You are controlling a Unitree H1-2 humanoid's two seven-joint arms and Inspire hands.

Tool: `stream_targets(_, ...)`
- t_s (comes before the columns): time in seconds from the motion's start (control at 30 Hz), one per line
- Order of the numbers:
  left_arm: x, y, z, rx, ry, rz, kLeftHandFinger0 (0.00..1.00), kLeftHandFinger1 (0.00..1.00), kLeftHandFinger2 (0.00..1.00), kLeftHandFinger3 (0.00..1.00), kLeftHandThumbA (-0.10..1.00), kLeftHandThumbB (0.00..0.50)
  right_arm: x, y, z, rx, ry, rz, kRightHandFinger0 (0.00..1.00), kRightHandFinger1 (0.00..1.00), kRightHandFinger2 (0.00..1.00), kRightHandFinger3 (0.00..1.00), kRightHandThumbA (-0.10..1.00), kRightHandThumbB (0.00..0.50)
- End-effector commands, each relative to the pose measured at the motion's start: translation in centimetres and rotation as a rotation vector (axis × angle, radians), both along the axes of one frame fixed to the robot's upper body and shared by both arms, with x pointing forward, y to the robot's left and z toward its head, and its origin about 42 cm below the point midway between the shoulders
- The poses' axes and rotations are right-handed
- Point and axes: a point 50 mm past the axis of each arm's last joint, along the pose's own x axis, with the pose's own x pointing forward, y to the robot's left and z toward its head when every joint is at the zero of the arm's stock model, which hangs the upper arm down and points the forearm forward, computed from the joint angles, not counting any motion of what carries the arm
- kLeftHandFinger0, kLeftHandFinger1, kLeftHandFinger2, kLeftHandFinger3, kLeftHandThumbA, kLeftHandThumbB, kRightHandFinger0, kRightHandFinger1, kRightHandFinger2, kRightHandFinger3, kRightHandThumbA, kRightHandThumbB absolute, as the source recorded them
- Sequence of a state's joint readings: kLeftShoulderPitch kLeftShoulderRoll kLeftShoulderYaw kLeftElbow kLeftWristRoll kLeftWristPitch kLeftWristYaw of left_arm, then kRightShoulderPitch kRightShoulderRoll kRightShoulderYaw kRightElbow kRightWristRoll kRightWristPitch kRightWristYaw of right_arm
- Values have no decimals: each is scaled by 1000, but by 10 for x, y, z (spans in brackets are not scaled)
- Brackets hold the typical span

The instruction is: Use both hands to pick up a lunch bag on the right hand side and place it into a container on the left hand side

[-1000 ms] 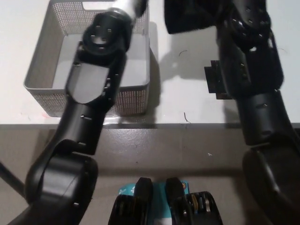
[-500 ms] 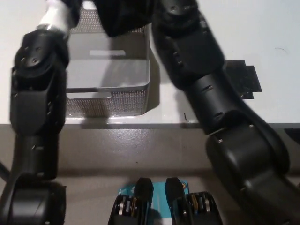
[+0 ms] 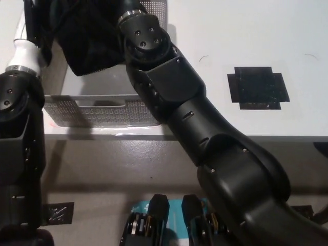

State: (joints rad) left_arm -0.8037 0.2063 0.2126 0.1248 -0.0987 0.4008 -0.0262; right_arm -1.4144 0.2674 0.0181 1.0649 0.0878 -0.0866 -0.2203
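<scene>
Robot hands hidden, one lunch bag, one container

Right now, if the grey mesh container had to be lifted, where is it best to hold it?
Probably at the handle slot in the near wall of the mesh container, coming from the table's front edge. That wall faces the robot and is uncovered; the black lunch bag hangs over the inside.
</scene>
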Motion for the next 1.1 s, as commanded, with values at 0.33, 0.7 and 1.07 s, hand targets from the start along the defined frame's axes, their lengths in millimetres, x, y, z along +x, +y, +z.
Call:
stream_targets(0.33, 13, -47, 59, 160, -138, -251, 1000, 1000, 1000, 1000, 1000, 321, -7, 12, 4, 10, -71, 48, 1000, 1000, 1000, 1000, 1000, 149)
stream_targets(0.7, 10, 115, 55, 662, 86, 43, 1000, 1000, 1000, 1000, 1000, 203, 50, -135, -51, -527, 30, -49, 1000, 1000, 1000, 1000, 501, 41)
stream_targets(1.07, -39, 165, 81, 783, 75, 47, 1000, 1000, 1000, 1000, 1000, 178, 38, -248, -75, -503, 94, -115, 1000, 1000, 1000, 1000, 416, 9)
